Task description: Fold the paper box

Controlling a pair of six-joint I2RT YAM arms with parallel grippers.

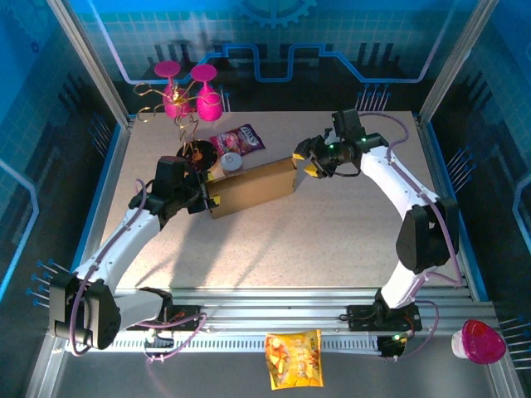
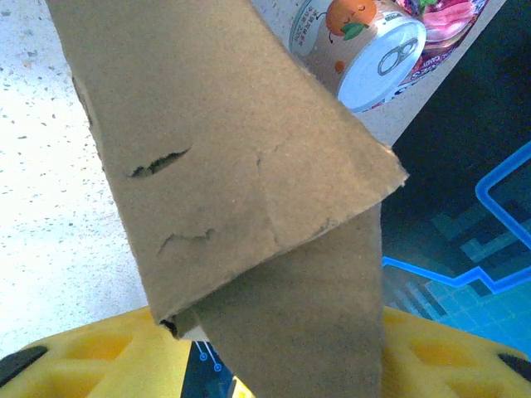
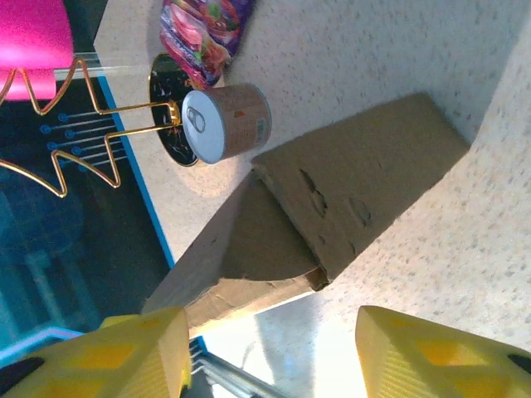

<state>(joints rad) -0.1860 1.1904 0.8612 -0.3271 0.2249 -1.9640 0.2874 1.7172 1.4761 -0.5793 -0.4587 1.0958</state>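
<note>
The paper box (image 1: 253, 186) is a brown cardboard mailer lying folded and slanted across the middle of the table. My left gripper (image 1: 209, 199) is at its left end. In the left wrist view the cardboard (image 2: 232, 166) hangs down between that gripper's (image 2: 286, 365) wide-apart yellow fingers (image 2: 91, 356), a flap filling the gap. My right gripper (image 1: 305, 166) hovers by the box's right end. In the right wrist view its yellow fingers (image 3: 431, 356) stand far apart with nothing between them, and the box's open corner (image 3: 319, 274) lies just ahead.
A small drink can (image 1: 232, 162) lies just behind the box, next to a purple snack packet (image 1: 241, 138) and a dark round base (image 1: 197, 152) with a gold wire stand holding pink glasses (image 1: 187, 95). A yellow snack bag (image 1: 293, 358) and a pink cup (image 1: 481, 342) lie off the front edge.
</note>
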